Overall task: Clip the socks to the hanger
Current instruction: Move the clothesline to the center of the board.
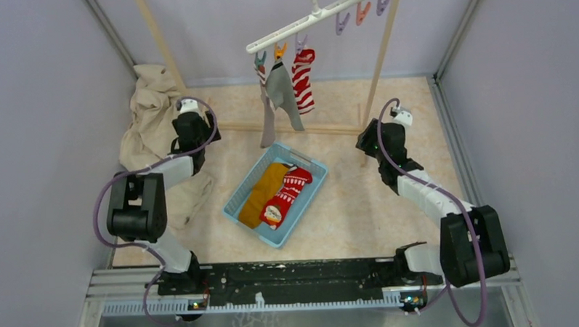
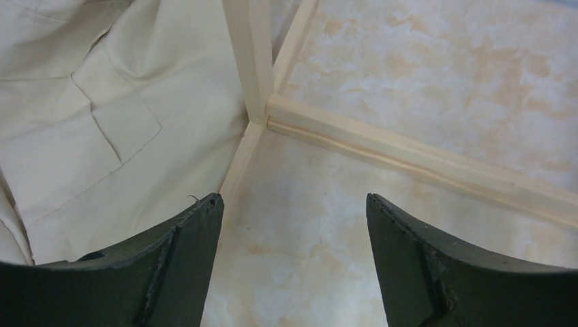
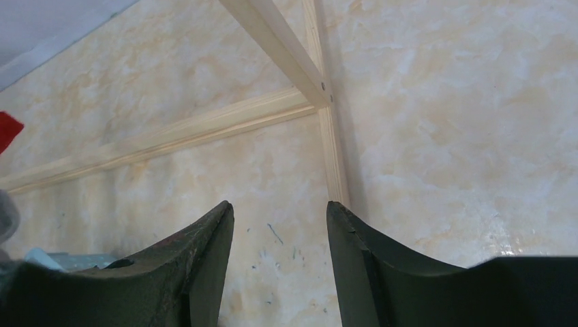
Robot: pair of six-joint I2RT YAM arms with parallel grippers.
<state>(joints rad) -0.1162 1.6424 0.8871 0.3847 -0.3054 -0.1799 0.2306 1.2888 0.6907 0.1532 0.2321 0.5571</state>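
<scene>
Neither of the two socks is clipped yet: the yellow sock (image 1: 262, 193) and the red patterned sock (image 1: 286, 196) are seen lying side by side and touching in a blue basket (image 1: 311, 193) near the middle of the bench (image 1: 346, 205). The hanger (image 1: 318, 17) is hung tilted over the far edge, with a grey sock (image 1: 280, 91) and a striped sock (image 1: 303, 79) already pegged at its lower end. Several slips can be expected from here. Both socks may be dragged up together, since they lie against each other. A finger may be caught on the basket wall and the basket shifted. The hanger, held by its hook alone, may be swung or tipped further when a peg is pressed, so that the peg is missed or a hung sock is shaken loose. The wooden rack (image 1: 381, 51) may be knocked, as both arms are parked close to its feet, and the crumpled cloth (image 1: 150, 103) in the far left corner may be snagged. The left tool (image 2: 293, 201) is spread wide, nothing is held, and the bench and part of the wooden rack are seen between its fingers. The right tool (image 3: 279, 208) is parted less widely near the far right corner and is likewise empty and touching nothing.
</scene>
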